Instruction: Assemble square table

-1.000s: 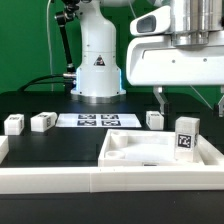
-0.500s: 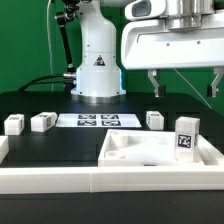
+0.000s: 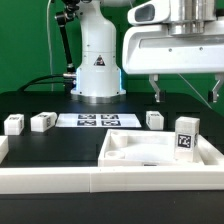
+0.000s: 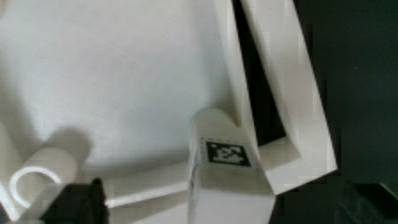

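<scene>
Tool (image 3: 185, 95) has risen and steadied, jaws spread wide, gripping nothing. The leg (image 3: 186, 137) stands directly below it on the slab (image 3: 130, 152). It looks placed, so I'd next fetch one of the other legs (image 3: 155, 119) off the desk (image 3: 60, 145).

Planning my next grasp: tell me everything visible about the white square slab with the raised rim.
The white plastic square slab lies flat, raised rim upward, with round hollow posts in corners inside. A white blocky tagged leg stands upright at its corner on the exterior view's right, apparently inside the rim. Its near edge seems to meet the long white border wall. The open tool hangs above, not touching.
</scene>
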You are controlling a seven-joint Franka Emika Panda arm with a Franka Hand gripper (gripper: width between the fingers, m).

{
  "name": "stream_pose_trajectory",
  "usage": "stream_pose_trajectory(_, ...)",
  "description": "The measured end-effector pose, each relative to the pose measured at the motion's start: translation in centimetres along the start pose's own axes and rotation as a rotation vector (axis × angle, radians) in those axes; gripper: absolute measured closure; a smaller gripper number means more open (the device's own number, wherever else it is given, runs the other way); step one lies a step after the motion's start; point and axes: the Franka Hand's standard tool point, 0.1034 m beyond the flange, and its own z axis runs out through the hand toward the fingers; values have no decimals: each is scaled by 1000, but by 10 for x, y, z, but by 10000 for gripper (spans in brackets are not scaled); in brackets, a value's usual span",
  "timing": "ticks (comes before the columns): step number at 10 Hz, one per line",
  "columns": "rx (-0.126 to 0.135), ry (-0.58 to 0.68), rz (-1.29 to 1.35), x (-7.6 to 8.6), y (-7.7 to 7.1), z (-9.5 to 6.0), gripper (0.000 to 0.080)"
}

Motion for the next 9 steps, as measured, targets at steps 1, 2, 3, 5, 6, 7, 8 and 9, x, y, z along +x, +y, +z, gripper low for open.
stream_pose_trajectory(1,-1,-3,-88,0,1,1,150)
stream_pose_trajectory(2,-8,-30,-150,-3,6,2,150)
stream_pose_trajectory(3,-7,-35,-180,-1,12,2,150)
stream_pose_trajectory(5,-8,-34,-176,-2,11,2,150)
stream_pose_trajectory(6,-8,-35,-176,-3,12,3,150)
stream_pose_trajectory(7,-8,-36,-176,-3,12,3,150)
stream_pose_trajectory(8,-7,-34,-180,-2,12,3,150)
stream_pose_trajectory(9,-4,-18,-173,-19,12,6,150)
